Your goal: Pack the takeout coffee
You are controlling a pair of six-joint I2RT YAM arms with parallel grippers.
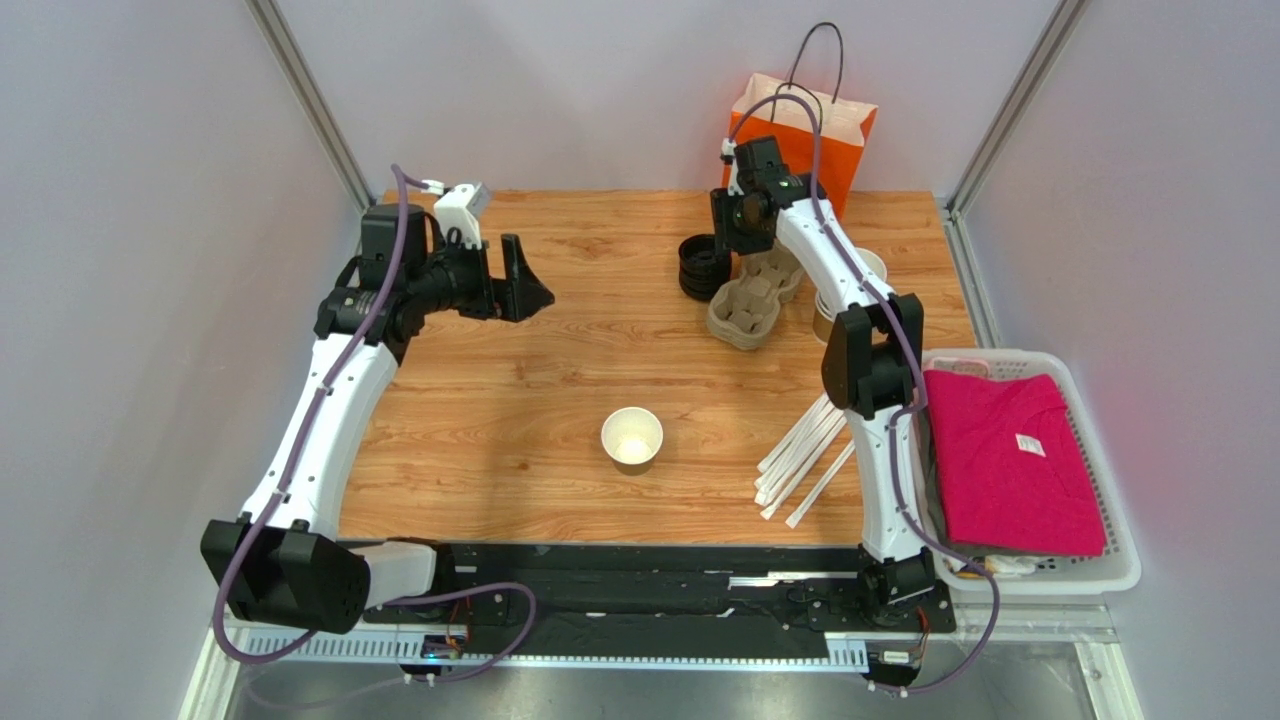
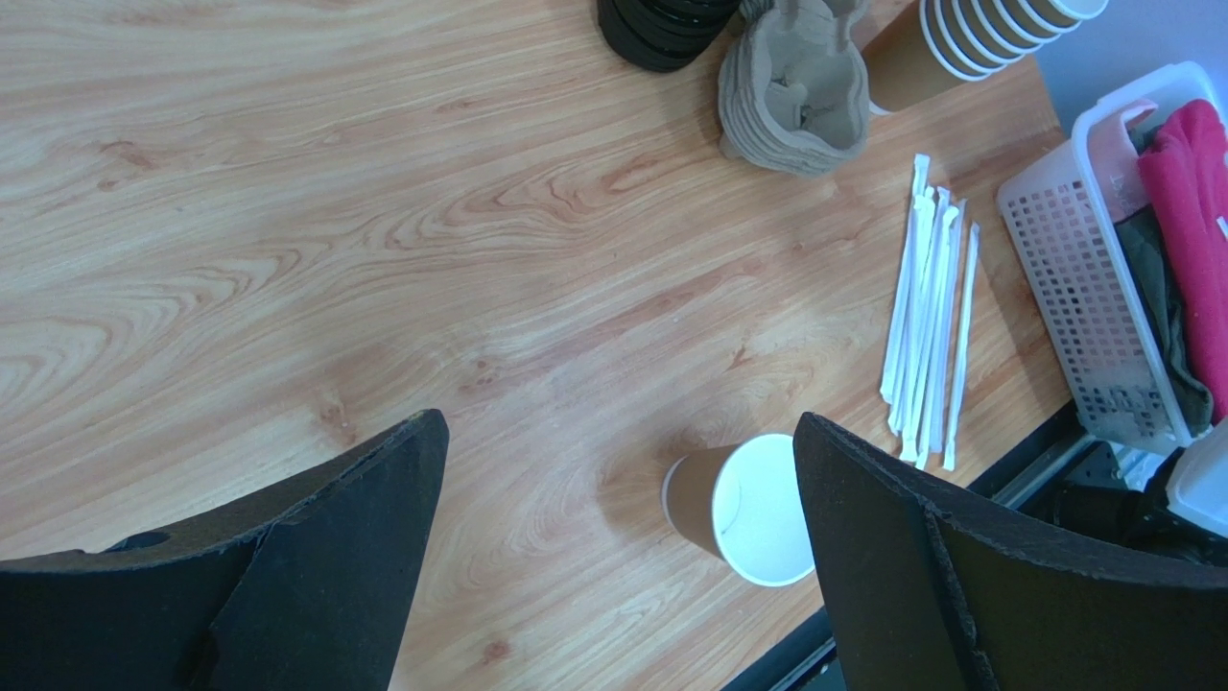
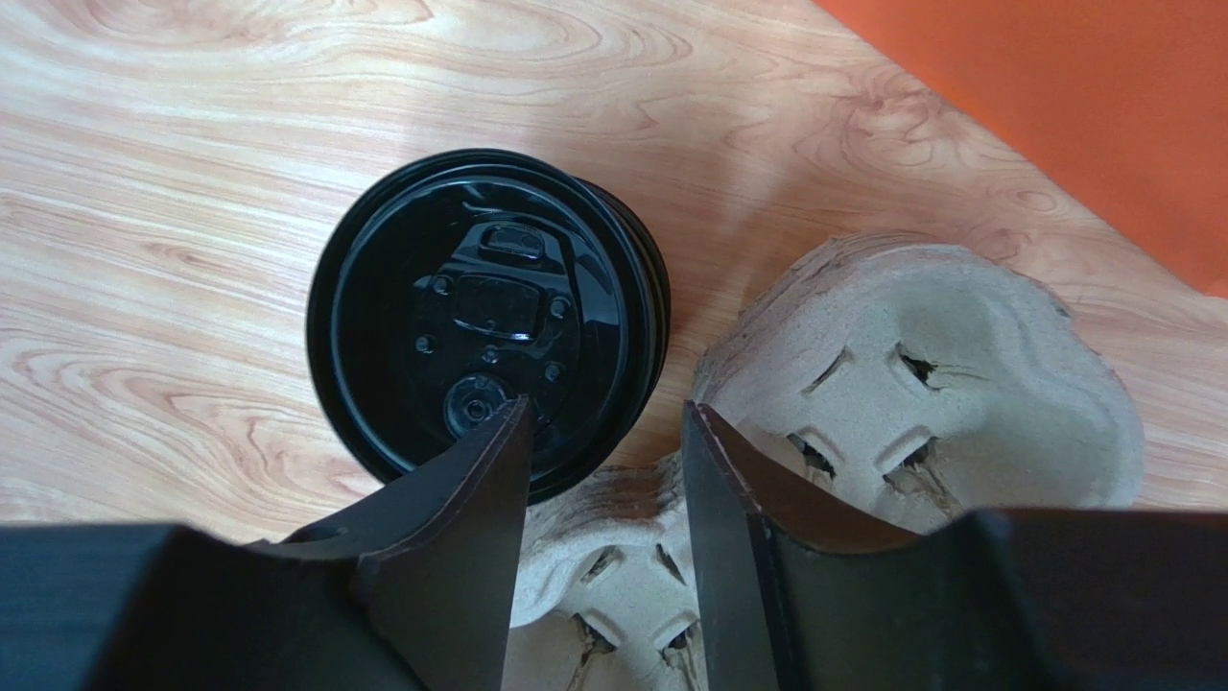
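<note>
No cup with a lid on it shows in any view. A single lidless tan paper cup, white inside, stands upright at the table's middle front; it also shows in the left wrist view. A stack of black lids sits at the back. My right gripper hovers over the near edge of the lid stack and the pulp carriers, jaws a little apart and empty. My left gripper is wide open and empty, high over the table's back left, far from the cup.
The pulp cup carriers and a stack of lidless cups lie next to the lids. An orange paper bag stands behind them. Wrapped straws lie front right. A white basket with pink cloth sits at the right edge.
</note>
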